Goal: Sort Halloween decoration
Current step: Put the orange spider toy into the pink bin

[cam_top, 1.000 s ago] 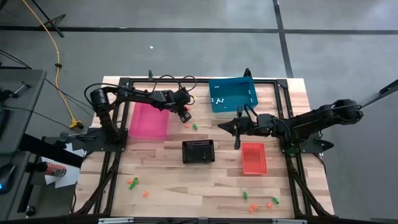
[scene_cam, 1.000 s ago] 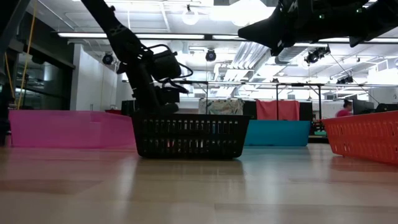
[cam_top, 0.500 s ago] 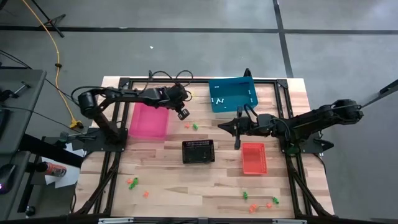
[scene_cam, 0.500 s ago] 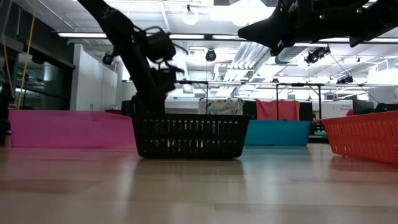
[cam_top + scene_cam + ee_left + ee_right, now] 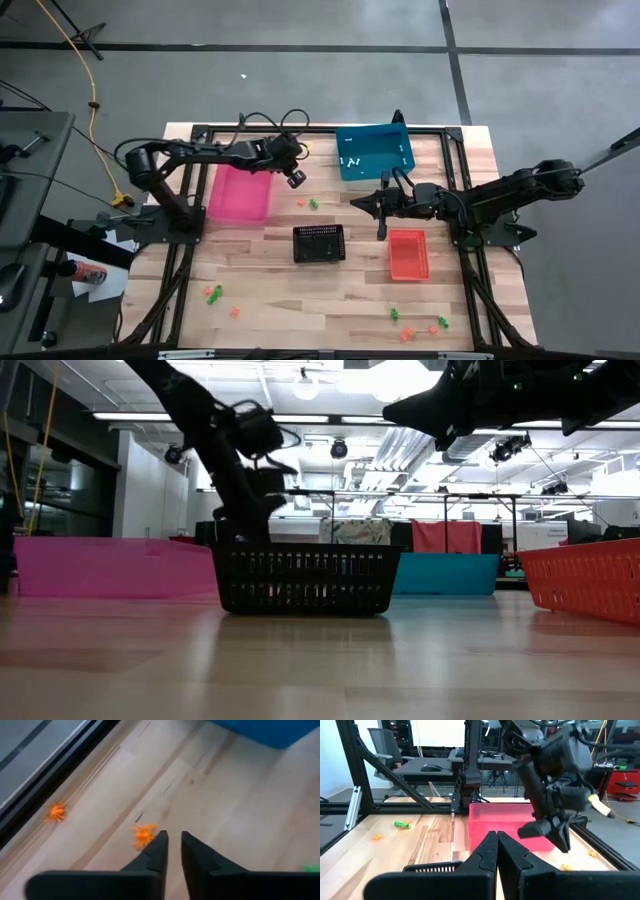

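Fingers of left gripper (image 5: 171, 840) nearly closed, empty, above bench (image 5: 270, 300) nr far edge, beside orange spider trinket (image 5: 144, 835). Right gripper (image 5: 355, 203) closed, mid-bench, by blue bin (image 5: 374, 152).

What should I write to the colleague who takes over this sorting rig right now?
Left gripper: fingers slightly apart, empty, beside the pink bin, over an orange trinket.
Right gripper: shut, empty, between the blue bin and the red bin.
Done: white trinkets lie in the blue bin.
Left: loose trinkets mid-table, and more trinkets along the edge farthest from the blue bin.
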Robot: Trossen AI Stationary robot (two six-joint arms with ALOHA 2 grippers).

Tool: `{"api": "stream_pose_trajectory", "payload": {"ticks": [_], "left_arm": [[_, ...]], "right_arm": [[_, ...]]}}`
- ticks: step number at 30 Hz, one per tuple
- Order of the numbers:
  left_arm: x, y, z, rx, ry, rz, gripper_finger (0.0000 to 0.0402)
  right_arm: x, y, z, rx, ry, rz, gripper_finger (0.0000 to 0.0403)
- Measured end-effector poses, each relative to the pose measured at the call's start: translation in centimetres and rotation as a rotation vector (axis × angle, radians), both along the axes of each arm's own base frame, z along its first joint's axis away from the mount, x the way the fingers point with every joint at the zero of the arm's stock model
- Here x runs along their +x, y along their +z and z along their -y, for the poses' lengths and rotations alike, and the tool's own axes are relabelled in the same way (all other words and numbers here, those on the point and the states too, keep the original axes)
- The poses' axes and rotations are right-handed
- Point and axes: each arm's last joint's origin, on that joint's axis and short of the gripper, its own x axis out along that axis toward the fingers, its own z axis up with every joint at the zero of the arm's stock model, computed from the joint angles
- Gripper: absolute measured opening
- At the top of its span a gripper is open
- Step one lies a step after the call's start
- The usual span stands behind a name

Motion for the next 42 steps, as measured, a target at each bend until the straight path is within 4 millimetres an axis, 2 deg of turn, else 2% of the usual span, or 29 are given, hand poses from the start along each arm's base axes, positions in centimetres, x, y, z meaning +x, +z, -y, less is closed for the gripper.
{"api": "stream_pose_trajectory", "payload": {"ticks": [6, 10, 13, 19, 27, 35, 42], "left_arm": [[0.1, -1.2, -1.7, -0.005, 0.066, 0.017, 0.0124], [0.0, -0.7, -2.7, -0.022, 0.061, 0.011, 0.0169], [0.4, 0.2, -3.1, -0.028, 0.013, -0.007, 0.0184], [1.8, 0.7, -3.9, -0.076, -0.082, -0.186, 0.0187], [3.2, -1.2, -5.1, -0.131, -0.244, -0.304, 0.0182], [2.6, -3.6, -6.2, -0.170, -0.302, -0.404, 0.0178], [2.0, -3.7, -7.1, -0.196, -0.283, -0.393, 0.0168]], "right_arm": [[0.0, 0.0, 0.0, -0.008, 0.000, -0.001, 0.0000], [0.0, 0.0, 0.0, -0.008, -0.001, 0.000, 0.0000], [0.0, 0.0, 0.0, -0.009, -0.003, 0.000, 0.0000], [0.0, 0.0, 0.3, -0.010, -0.016, 0.004, 0.0000], [0.0, 0.0, 0.3, 0.000, -0.018, 0.000, 0.0000], [0.0, -0.1, 0.3, -0.002, -0.018, -0.011, 0.0000], [0.0, -0.2, 0.3, -0.004, -0.017, -0.016, 0.0000]]}}
